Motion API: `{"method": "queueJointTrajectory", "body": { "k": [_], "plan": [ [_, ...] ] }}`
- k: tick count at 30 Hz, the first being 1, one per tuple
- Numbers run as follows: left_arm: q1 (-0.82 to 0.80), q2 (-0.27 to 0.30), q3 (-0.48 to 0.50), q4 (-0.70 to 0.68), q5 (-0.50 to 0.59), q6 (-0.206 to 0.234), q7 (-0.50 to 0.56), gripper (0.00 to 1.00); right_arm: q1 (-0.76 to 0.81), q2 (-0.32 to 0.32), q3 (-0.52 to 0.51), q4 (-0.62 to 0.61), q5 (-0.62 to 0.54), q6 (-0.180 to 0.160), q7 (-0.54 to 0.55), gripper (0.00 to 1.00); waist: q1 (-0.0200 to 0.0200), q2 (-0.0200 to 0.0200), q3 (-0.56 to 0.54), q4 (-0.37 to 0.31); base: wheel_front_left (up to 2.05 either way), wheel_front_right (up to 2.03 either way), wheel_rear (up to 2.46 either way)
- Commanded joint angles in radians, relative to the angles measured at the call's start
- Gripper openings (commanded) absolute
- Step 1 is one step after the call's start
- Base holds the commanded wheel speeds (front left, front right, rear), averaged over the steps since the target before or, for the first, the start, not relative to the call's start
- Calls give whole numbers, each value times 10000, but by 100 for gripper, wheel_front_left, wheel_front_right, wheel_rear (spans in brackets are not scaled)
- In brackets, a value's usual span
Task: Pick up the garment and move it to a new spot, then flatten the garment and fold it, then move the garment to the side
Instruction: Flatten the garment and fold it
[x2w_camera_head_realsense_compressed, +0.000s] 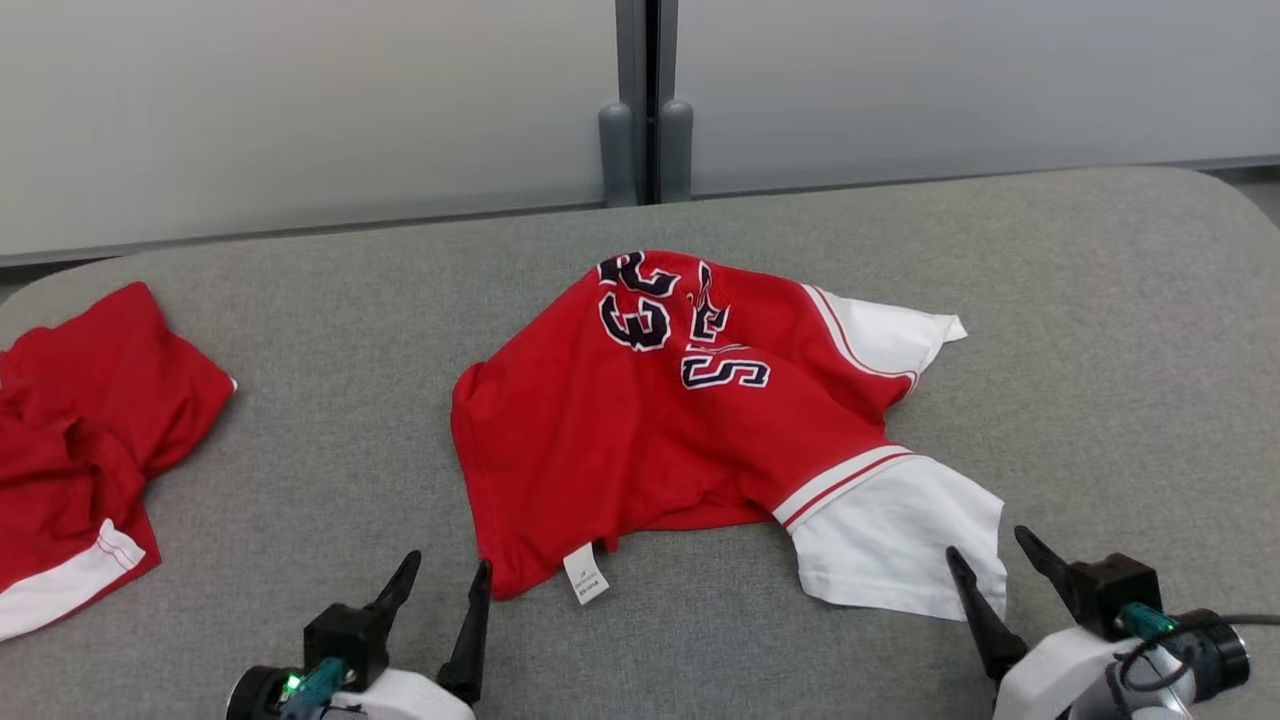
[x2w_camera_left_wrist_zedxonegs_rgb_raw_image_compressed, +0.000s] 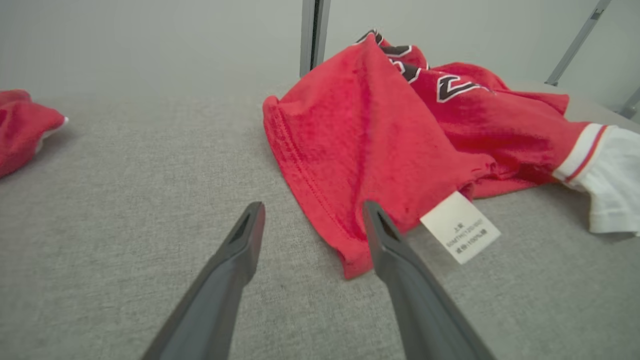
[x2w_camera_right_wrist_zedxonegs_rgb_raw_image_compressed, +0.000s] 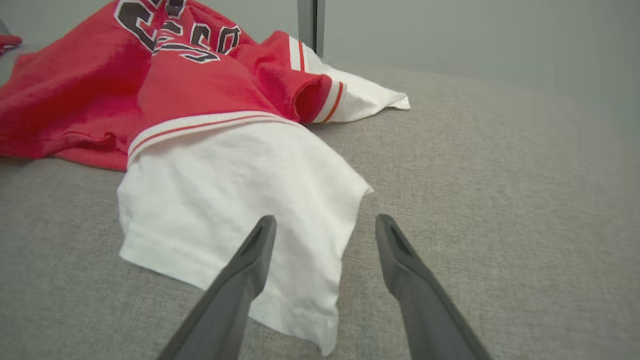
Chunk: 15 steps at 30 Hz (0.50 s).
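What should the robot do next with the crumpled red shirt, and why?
Probably ease both arms a little forward and close on the cloth. The shirt lies bunched on the grey table, not yet lifted. The left gripper sits at its red hem corner and the right gripper at the white sleeve, both with jaws open and empty.

Left tool (x2w_camera_head_realsense_compressed: 449, 560) and right tool (x2w_camera_head_realsense_compressed: 985, 540), tapered dark fingers (x2w_camera_head_realsense_compressed: 470, 630), white wrist housings (x2w_camera_head_realsense_compressed: 1050, 670), teal-green connectors (x2w_camera_head_realsense_compressed: 1140, 620), black cable (x2w_camera_head_realsense_compressed: 1200, 625)

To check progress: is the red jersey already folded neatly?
No, the red jersey lies crumpled on the grey surface, its white sleeves spread out.
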Motion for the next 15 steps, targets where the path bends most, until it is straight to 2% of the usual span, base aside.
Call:
{"method": "queueJointTrajectory", "body": {
  "k": [1, 7, 13, 14, 15],
  "plan": [
    [-378, 52, -227, 449, 120, -57, 232, 100, -298, -66, 238, 290, 163, -2, 180, 100, 0, -1, 493, 11, 0, 0, 0],
    [-1278, 54, -877, 1522, -234, -155, 913, 100, -1062, -245, 1289, 1003, 796, -2, 502, 100, 0, -1, 1031, -97, 0, 0, 0],
    [-1501, -1, -1562, 1894, -927, -316, 1234, 100, -1274, -446, 2051, 1283, 1391, -1, 489, 100, 0, -1, 1214, -161, 0, 0, 0],
    [-1499, -17, -1762, 1941, -1029, -348, 1369, 58, -1293, -465, 2196, 1318, 1508, -1, 545, 100, 0, -1, 1218, -175, 0, 0, 0],
    [-1453, -38, -1951, 1979, -1222, -380, 1522, 32, -1294, -495, 2325, 1340, 1601, -1, 601, 100, 0, -1, 1208, -199, 0, 0, 0]
  ]
}}
